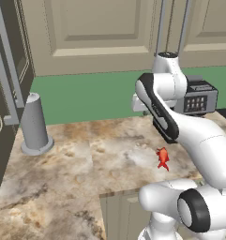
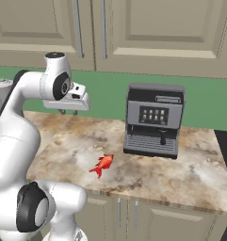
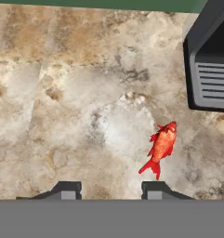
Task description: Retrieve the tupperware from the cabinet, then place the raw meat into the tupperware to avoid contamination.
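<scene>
The raw meat (image 1: 163, 158) (image 2: 102, 165) (image 3: 162, 146), a small bright red-orange fish, lies on the marbled counter (image 1: 77, 159) in front of the coffee machine. My gripper (image 2: 69, 112) (image 3: 111, 188) hangs above the counter, pointing down, to the left of the meat and well above it. Its fingertips (image 3: 69, 189) stand apart with nothing between them. The beige wall cabinet (image 1: 95, 33) (image 2: 157, 33) above the counter has its panelled doors shut, with grey bar handles (image 2: 78, 28). The tupperware is out of view.
A dark coffee machine (image 1: 199, 96) (image 2: 154, 120) (image 3: 211, 60) stands at the back right of the counter. A grey cylinder on a round base (image 1: 35, 124) stands at the back left, beside a dark brown cabinet (image 1: 4, 93). The green wall runs behind.
</scene>
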